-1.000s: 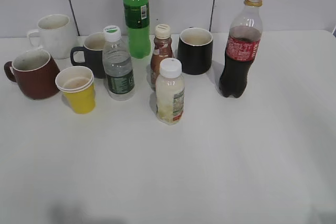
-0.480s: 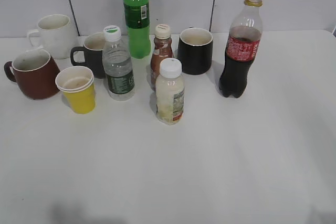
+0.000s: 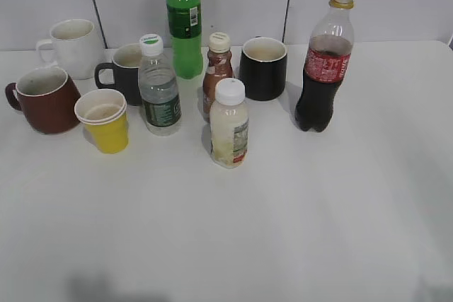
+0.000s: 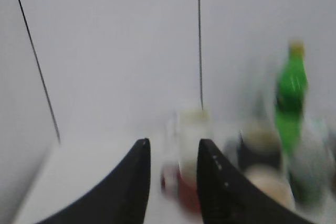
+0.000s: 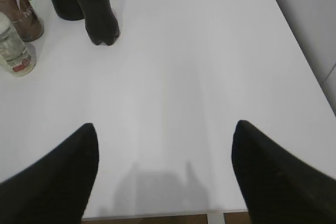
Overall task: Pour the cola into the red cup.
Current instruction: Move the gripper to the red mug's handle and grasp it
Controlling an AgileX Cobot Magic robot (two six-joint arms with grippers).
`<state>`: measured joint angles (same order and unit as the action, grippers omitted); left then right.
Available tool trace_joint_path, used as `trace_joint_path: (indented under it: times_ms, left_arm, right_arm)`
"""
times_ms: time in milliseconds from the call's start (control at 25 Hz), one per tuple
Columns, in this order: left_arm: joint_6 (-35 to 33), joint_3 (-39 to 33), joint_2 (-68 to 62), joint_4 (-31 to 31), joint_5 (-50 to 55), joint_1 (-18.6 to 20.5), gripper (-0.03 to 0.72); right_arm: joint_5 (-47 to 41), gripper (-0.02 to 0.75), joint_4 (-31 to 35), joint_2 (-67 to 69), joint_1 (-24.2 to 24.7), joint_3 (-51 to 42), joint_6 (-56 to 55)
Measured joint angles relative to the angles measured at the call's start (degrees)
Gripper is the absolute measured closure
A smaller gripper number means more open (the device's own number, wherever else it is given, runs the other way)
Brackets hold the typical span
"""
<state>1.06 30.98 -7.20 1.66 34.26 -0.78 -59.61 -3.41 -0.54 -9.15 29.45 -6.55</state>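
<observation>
At far right of the table, the uncapped cola stands upright, far from the red cup; grasp its slippery, yielding midsection; right gripper spread wide, left gripper narrowly parted.

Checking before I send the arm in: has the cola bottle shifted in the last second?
No. The cola bottle stands upright in the same spot, right of the black mug, same gap between them.
</observation>
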Motion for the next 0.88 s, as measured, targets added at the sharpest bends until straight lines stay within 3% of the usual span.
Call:
trace_joint_path:
  times_ms: [160, 320, 400, 560, 720, 800, 880]
  left_arm:
    - [0.0, -2.9, -19.3, 2.1, -31.7, 0.1, 0.452]
    - [0.0, -3.2, -45.5, -3.9, -52.6, 0.9, 0.452]
    - [1.1, -2.7, -56.5, -3.3, -57.1, 1.5, 0.456]
    - [12.0, -0.3, -72.3, 11.8, -64.9, 5.1, 0.491]
    - [23.3, 0.4, -83.7, 28.2, -80.1, 15.2, 0.499]
    - [23.7, 1.8, -88.9, 34.5, -86.1, 20.4, 0.491]
    - [19.9, 3.9, -94.3, 38.9, -92.1, 23.2, 0.448]
  right_arm:
    - [0.0, 0.147, 0.0, 0.0, 0.0, 0.0, 0.0]
    - [0.0, 0.147, 0.0, 0.0, 0.0, 0.0, 0.0]
    - [-0.1, 0.147, 0.0, 0.0, 0.0, 0.0, 0.0]
    - [-0.1, 0.147, 0.0, 0.0, 0.0, 0.0, 0.0]
    - [-0.1, 0.147, 0.0, 0.0, 0.0, 0.0, 0.0]
    - [-0.1, 0.147, 0.0, 0.0, 0.0, 0.0, 0.0]
    - [-0.1, 0.147, 0.0, 0.0, 0.0, 0.0, 0.0]
